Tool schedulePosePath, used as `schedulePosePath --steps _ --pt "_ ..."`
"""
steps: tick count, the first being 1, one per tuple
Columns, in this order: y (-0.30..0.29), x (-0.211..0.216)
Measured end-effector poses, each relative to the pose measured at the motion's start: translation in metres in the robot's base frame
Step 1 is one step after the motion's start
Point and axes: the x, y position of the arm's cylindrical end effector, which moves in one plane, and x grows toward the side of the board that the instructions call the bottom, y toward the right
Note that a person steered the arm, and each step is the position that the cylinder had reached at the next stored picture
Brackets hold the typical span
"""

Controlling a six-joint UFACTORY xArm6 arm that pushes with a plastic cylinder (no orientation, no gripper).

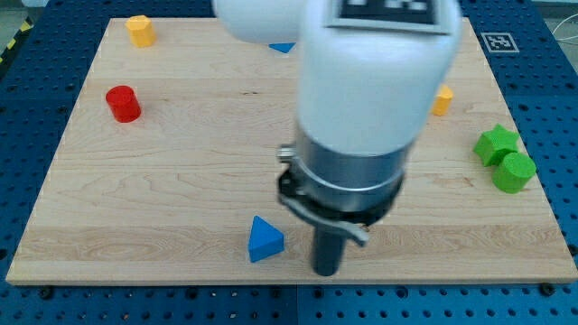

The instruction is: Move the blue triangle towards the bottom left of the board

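Sitting just right of the blue triangle, my tip, a clawless rod, risks an off-centre push spinning it aside.

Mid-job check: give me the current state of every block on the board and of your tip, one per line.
blue triangle: flat on the board near the view's bottom edge, untouched.
my tip: down at the board, just to the view's right of the blue triangle, small gap between.
red cylinder: upright, view's left.
yellow block: top left.
orange block: partly hidden behind the arm.
green blocks: two, touching, view's right.
second blue block: mostly hidden.
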Motion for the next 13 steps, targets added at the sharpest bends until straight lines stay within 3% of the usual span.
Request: schedulePosePath --steps 2,3,5,6,9,13 --pt "-0.086 -0.001" --pt "-0.090 -0.001" --pt "-0.026 -0.002" --pt "-0.024 -0.022" --pt "-0.030 -0.039" --pt "-0.093 -0.042"
